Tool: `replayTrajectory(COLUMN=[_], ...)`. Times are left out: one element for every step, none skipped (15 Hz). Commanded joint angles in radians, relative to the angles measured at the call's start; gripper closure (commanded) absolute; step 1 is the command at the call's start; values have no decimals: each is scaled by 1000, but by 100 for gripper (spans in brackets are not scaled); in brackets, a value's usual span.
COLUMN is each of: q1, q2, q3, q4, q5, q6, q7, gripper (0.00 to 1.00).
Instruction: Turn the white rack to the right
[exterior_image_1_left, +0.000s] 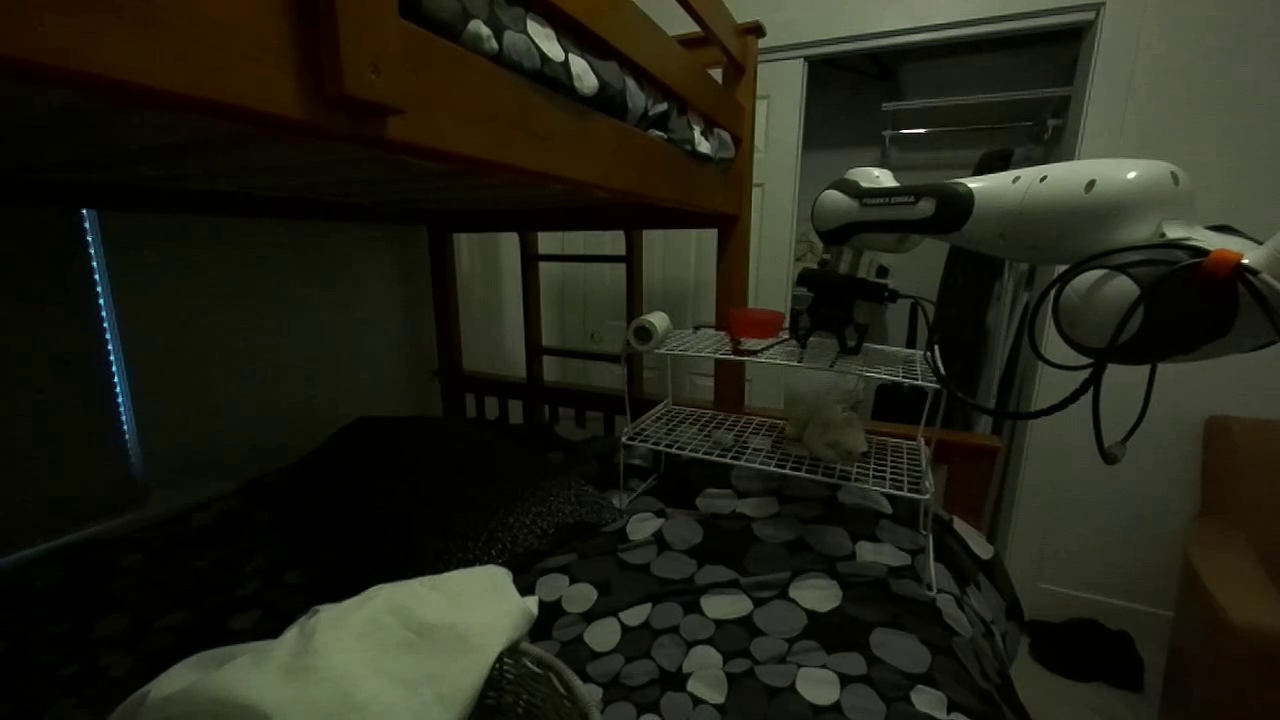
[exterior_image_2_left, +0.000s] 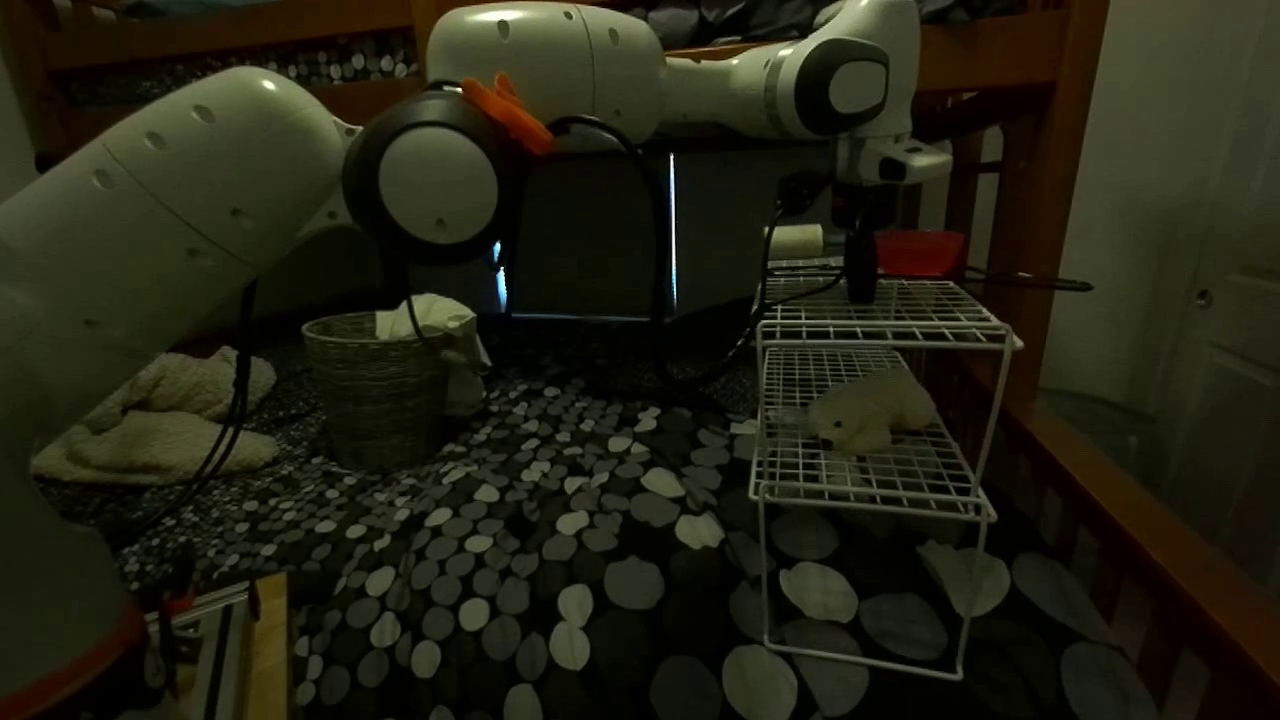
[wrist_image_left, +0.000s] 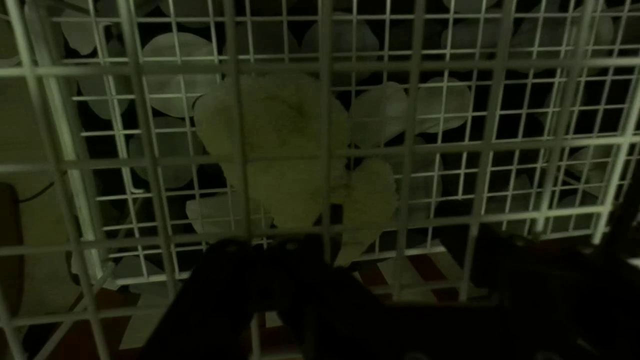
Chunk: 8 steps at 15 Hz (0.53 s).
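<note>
Gripper (exterior_image_1_left: 828, 342): fingers standing apart, tips down at the upper shelf of the rack (exterior_image_2_left: 885, 342). Cannot tell whether they touch the wires or pass between them. Arm (exterior_image_1_left: 1070, 205): end above the rack; dark band (exterior_image_1_left: 888, 201) reads "FRANKA EMIKA". The rack: upright on the spotted bedspread (exterior_image_2_left: 560, 640), below the gripper. Bowl (exterior_image_1_left: 757, 322), red: on the rack's upper shelf, just beside the gripper. Stick (exterior_image_2_left: 1040, 283), dark, kind unclear: near the bowl, jutting past the rack. Roll (exterior_image_1_left: 650, 331), white: at an end of the rack's upper shelf. Toy (exterior_image_2_left: 872, 412), pale plush: on the rack's lower shelf. Basket (exterior_image_2_left: 375, 400): well apart from the rack, pale cloth (exterior_image_2_left: 440, 318) over its rim.
</note>
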<state>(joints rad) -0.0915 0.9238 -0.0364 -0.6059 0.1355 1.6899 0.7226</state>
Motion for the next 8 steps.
replayTrajectory(q1=[-12, -11, -10, -8, -6, -9, -9, -10], q2=[-53, -60, -69, -83, -96, -113, -132, -155], q3=[32, 30, 24, 16, 11, 10, 1, -8], q4=[-7, -8, -13, -19, -23, -30, -40, -52], q5=[65, 70, 67, 59, 53, 53, 44, 35], q6=[69, 79, 64, 47, 38, 26, 14, 4], q7=[45, 56, 62, 69, 76, 84, 97, 106], gripper=[12, 5, 0, 0, 0, 0, 0, 0])
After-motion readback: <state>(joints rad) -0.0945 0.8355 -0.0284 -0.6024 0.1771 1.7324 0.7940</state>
